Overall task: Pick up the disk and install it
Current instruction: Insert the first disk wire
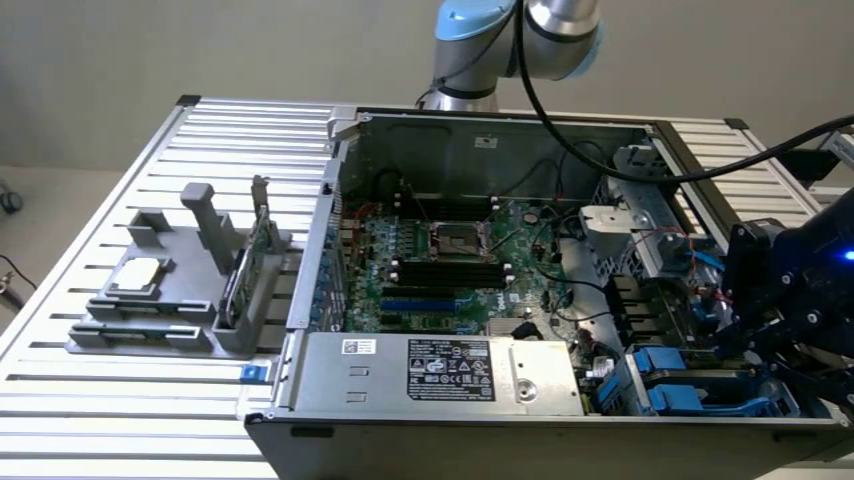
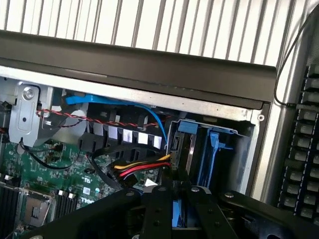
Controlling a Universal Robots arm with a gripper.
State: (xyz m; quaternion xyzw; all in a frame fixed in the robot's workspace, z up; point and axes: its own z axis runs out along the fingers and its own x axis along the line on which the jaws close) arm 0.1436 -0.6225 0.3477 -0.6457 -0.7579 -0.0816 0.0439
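Disk (image 2: 199, 149) (blue-framed) just ahead of claw (image 2: 173, 209).

The arm reaches down at the exterior view's right edge, its dark wrist lit by a small blue light. The claw (image 2: 173, 209) points downward, black fingers (image 2: 155, 211) drawn close together with just a narrow gap between them.
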